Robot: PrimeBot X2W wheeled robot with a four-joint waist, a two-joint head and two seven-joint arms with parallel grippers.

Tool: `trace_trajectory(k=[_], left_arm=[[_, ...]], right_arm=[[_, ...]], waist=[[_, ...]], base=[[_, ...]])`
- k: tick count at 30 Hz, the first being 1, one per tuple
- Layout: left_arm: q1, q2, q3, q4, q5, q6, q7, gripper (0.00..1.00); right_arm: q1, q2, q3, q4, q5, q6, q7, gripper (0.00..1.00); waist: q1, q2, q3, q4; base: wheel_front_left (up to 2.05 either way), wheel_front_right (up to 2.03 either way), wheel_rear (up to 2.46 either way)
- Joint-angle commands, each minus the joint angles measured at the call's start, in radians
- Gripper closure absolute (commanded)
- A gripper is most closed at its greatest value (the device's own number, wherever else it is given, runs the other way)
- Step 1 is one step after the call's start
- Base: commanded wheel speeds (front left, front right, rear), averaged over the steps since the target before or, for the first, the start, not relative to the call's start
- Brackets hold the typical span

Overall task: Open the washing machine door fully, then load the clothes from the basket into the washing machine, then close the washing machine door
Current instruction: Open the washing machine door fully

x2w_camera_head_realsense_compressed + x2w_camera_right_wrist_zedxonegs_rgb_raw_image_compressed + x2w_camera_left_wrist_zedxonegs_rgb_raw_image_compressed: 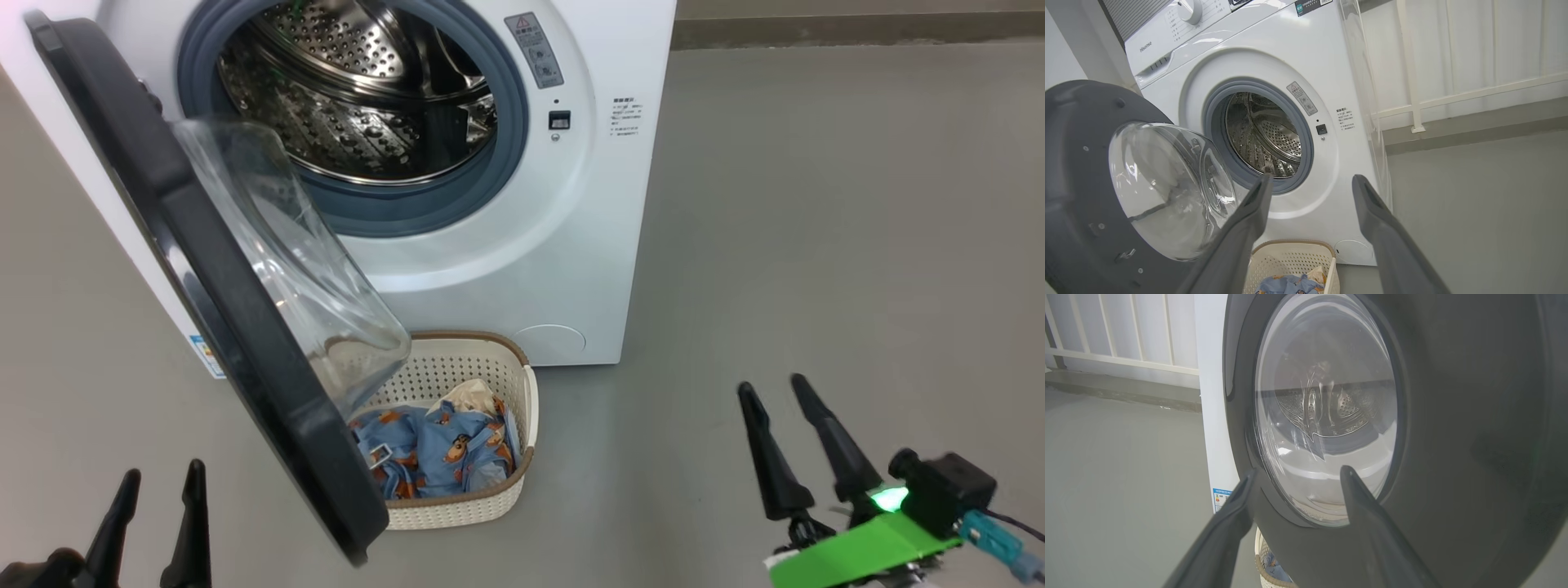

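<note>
One thing first, operator: your washing machine door (204, 269) stands swung out from the washing machine (571, 245), hinged at the left of the opening and nearly edge-on to the head camera. Its clear glass bowl (302, 269) bulges to the right. Behind it you can see the grey gasket (506, 106) and the perforated steel drum (351, 98).

Below the opening, the basket (457, 510) sits on the grey floor (816, 245), just in front of the machine's lower panel. In the head view the door's lower edge and glass cover the basket's left part. The clothes (441, 453) lie inside it: blue bear-print fabric, with a bit of cream cloth on top toward the back.

Your left gripper (163, 472) is low on the outer side of the door, jaws wide and holding nothing. In its wrist view the fingers point at the door's black face, on either side of the lower part of the glass. Your right gripper (771, 384) is over bare floor to the right, well apart from the basket, jaws wide and empty. Its wrist view looks toward the open drum, with a white railing (1474, 96) beyond the machine.
</note>
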State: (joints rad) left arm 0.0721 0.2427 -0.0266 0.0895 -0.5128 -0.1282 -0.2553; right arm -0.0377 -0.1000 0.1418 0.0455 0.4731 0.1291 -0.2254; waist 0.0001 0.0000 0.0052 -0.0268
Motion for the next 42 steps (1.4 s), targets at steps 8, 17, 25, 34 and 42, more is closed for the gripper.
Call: trace_trajectory(k=[8, 17, 25, 34, 42], left_arm=[[-0.008, 0.017, 0.051, -0.034, 0.017, -0.003, -0.006, 0.00], [-0.013, 0.013, 0.056, -0.040, 0.022, -0.003, -0.006, 0.00], [-0.014, 0.013, 0.055, -0.037, 0.024, -0.003, -0.006, 0.00], [-0.013, 0.013, 0.059, -0.041, 0.027, -0.003, -0.006, 0.00], [-0.013, 0.020, 0.058, -0.046, 0.022, -0.003, -0.006, 0.00]], right_arm=[[0.049, 0.035, -0.084, -0.004, -0.225, 0.002, -0.036, 0.00], [0.059, 0.048, -0.111, 0.011, -0.263, 0.002, -0.036, 0.00], [0.039, 0.049, -0.112, 0.018, -0.270, 0.002, -0.036, 0.00], [0.036, 0.050, -0.111, 0.027, -0.274, 0.002, -0.036, 0.00], [0.035, 0.050, -0.106, 0.030, -0.265, 0.002, -0.036, 0.00]], waist=[[-0.0001, 0.0000, -0.005, -0.004], [-0.0001, 0.0000, -0.005, 0.004], [-0.0001, 0.0000, -0.008, 0.004], [-0.0001, 0.0000, -0.006, 0.003], [-0.0001, 0.0000, 0.001, 0.003]], base=[[0.00, 0.00, 0.00], [0.00, 0.00, 0.00], [0.00, 0.00, 0.00], [0.00, 0.00, 0.00], [0.00, 0.00, 0.00]])
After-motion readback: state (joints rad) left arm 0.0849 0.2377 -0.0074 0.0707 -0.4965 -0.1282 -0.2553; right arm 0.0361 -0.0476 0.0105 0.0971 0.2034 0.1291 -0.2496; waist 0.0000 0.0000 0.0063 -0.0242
